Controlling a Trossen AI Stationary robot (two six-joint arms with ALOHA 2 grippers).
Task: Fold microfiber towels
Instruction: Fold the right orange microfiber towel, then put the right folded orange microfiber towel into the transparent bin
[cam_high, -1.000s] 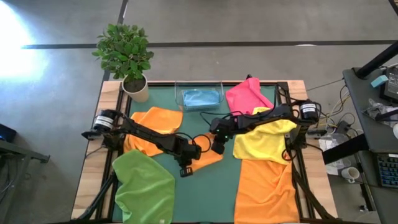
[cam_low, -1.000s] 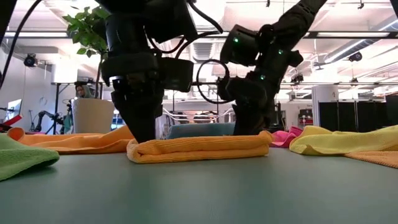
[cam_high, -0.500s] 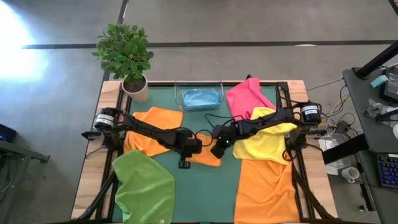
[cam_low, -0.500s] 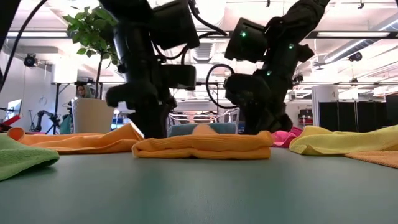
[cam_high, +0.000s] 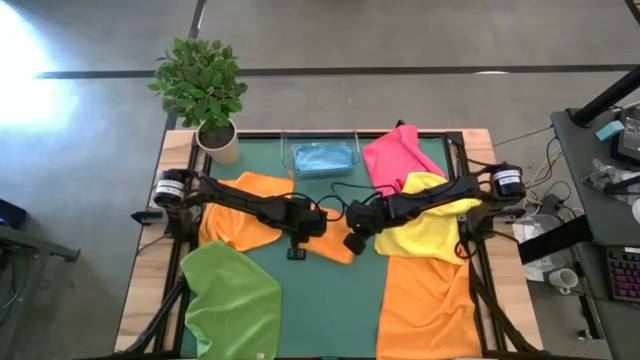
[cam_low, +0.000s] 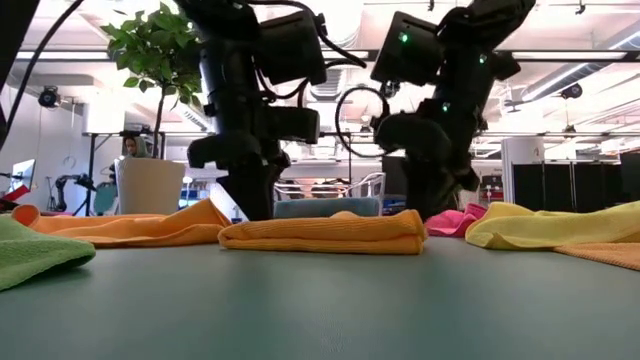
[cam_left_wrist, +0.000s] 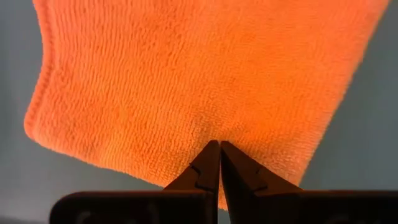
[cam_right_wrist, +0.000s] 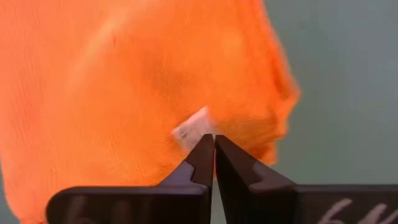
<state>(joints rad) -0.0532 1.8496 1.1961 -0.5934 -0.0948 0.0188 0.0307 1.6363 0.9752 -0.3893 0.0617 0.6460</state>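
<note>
At the centre of the high view your left gripper (cam_high: 297, 238) and right gripper (cam_high: 352, 236) sit at either end of a folded orange towel (cam_high: 330, 243) on the green mat (cam_high: 330, 300); both have their fingers pressed together, each pinching that towel's edge; the wrist views show fabric caught at the tips. Around it you have a green towel (cam_high: 232, 300) lower left, a yellow towel (cam_high: 428, 228) right, a pink towel (cam_high: 395, 152) upper right.

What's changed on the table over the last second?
Both grippers, left gripper and right gripper, shut on the folded orange towel, pulled the whole towel toward the table's far side. The green towel, yellow towel and tray stayed put.
</note>
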